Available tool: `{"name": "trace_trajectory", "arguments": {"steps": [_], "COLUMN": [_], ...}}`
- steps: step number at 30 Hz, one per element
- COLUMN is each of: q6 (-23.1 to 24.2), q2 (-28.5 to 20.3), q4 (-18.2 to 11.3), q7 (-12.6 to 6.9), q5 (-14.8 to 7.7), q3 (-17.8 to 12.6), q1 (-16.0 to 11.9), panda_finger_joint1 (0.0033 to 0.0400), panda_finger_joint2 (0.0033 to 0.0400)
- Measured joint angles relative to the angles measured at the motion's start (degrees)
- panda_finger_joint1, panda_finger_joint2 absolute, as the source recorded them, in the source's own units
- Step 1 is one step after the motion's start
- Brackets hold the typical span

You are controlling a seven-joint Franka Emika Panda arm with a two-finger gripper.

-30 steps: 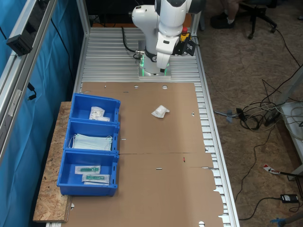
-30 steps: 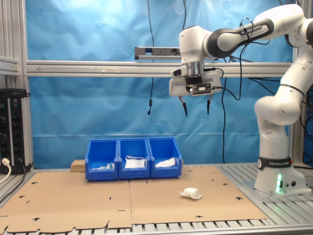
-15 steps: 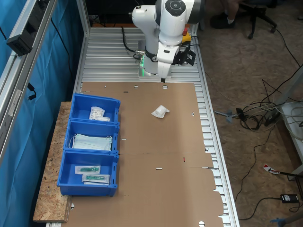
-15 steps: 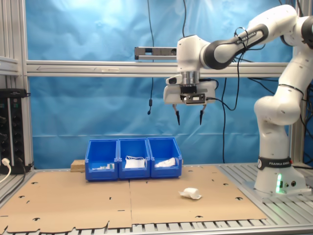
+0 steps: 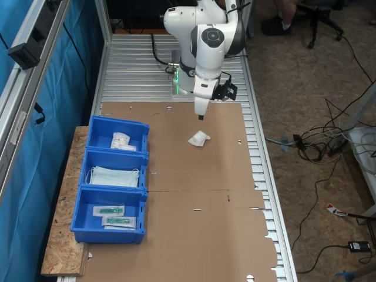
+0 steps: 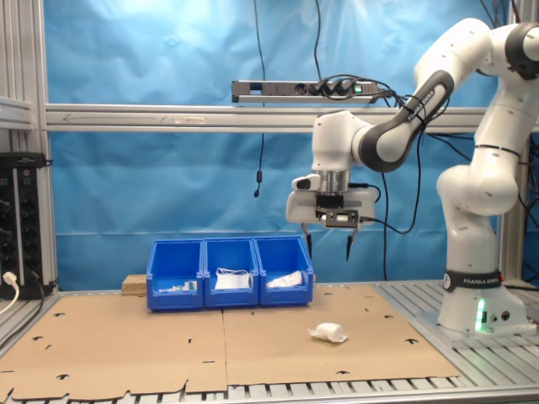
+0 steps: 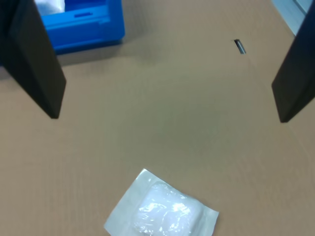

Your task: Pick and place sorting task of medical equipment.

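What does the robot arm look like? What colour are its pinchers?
The arm is glossy white and rounded, with dark grey rings at its joints. Black cables run along it to the wrist. Its base has a small green light. The gripper has a white body and two thin black fingers, flat like little paddles.

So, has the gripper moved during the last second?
Yes. In the second exterior view the gripper has come down from near the horizontal rail to the level of the blue bins, nearer the white packet, jaws open.
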Motion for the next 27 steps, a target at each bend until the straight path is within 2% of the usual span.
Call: {"name": "trace_trajectory", "arguments": {"steps": [10,22,27], "q6": [9.6,23.0,26.1], "q2": [7.1,18.1,21.3], "q4": [-3.0,-3.2,-3.4], "q7": [0.0,0.0,0.0], "q5": [0.0,0.0,0.0], "q3": [0.0,0.0,0.3], "q1": [0.0,0.0,0.0], "panda_finger_joint1": [0.04,0.04,0.04], "panda_finger_joint2": [0.04,0.04,0.04]}}
